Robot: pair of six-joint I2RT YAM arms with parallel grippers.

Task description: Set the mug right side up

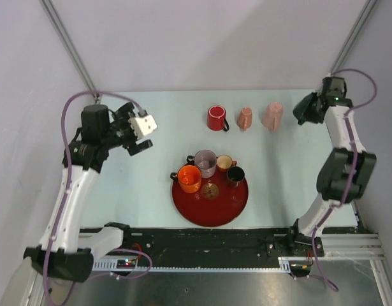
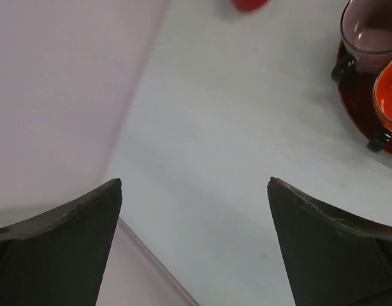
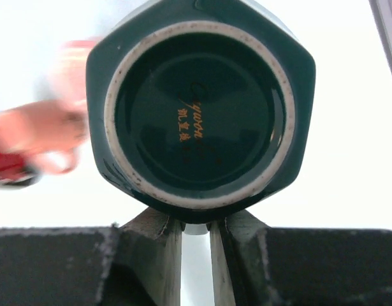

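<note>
My right pincer is nearly closed, clamped on the green mug toward 2 o'clock of the tabletop. The mug's base faces my wrist camera. My left pincer stands wide open, holding nothing.

The dark green mug looks glossy glazed ceramic (its pale foot ring matt).

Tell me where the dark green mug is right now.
The dark green mug is at the table's far right, at the right gripper, just right of the pale pink cup. In the right wrist view its base faces the camera.
</note>
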